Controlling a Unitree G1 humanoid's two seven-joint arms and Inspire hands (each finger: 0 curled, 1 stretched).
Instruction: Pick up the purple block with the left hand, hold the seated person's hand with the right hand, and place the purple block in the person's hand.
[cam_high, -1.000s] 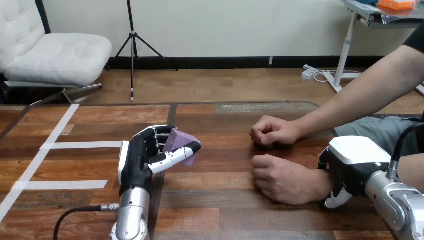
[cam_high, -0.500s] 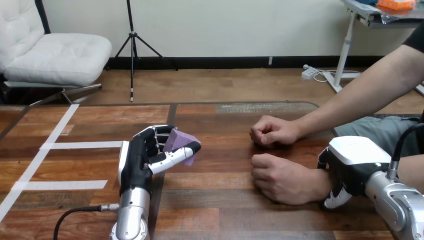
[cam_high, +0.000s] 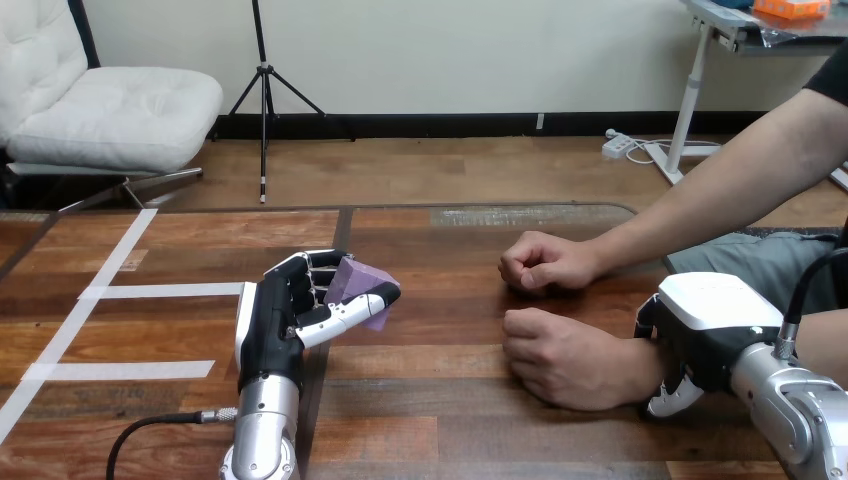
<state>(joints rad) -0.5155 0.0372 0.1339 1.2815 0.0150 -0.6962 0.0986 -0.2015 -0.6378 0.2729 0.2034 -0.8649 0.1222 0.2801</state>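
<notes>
Brown wooden table (cam_high: 450, 400), white tape strips (cam_high: 170, 290); my left hand (cam_high: 275, 320) grips the purple block (cam_high: 355, 280), my right hand (cam_high: 705, 335) wraps the person's wrist (cam_high: 645, 360).

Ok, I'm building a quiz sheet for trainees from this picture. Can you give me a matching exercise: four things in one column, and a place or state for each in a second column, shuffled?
Things:
1. purple block
2. right hand
3. person's farther hand
4. tape strips

Places or states:
a. white, flat on the table at the left
b. curled round the person's wrist
c. a fist, apart from both robot hands
d. held between fingers and thumb of the left hand

Pairs: 1-d, 2-b, 3-c, 4-a.
</notes>
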